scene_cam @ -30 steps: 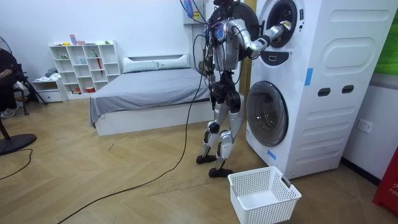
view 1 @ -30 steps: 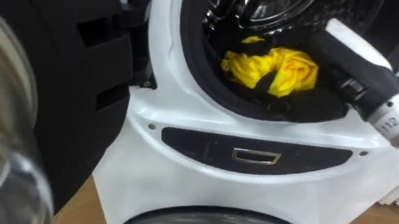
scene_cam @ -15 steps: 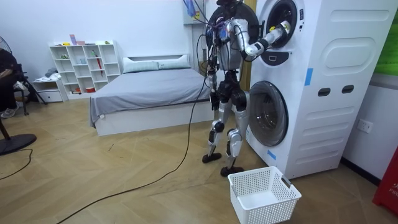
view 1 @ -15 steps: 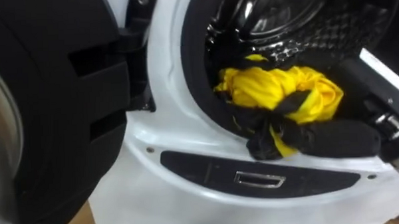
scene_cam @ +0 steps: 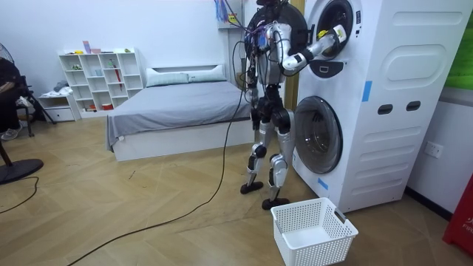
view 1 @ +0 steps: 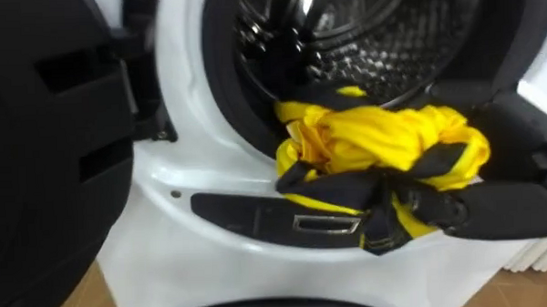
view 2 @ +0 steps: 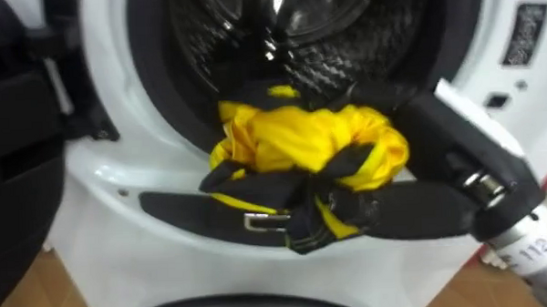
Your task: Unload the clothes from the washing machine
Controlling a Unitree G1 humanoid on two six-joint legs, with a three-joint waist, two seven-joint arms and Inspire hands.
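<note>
A yellow garment with black trim (view 1: 382,141) hangs bunched over the lower lip of the upper washing machine drum (view 1: 361,41), half outside the opening. My right hand (view 1: 504,214), black, comes in from the right to the bundle, its fingers curled into the cloth's black strips. In the right eye view the same hand (view 2: 412,208) reaches into the garment (view 2: 300,139) from the right. From the room view I stand close against the stacked white washing machine (scene_cam: 384,96), right arm raised to the top drum.
The black drum door (view 1: 36,134) stands open at my left. A dark panel with a small handle (view 1: 326,225) runs below the opening. On the floor by my feet sits a white laundry basket (scene_cam: 314,230). A bed (scene_cam: 177,111) lies behind me.
My right hand has drawn the yellow garment from inside the drum out over the lip. The eye view has shifted towards the opening, and my feet have stepped closer to the machine.
</note>
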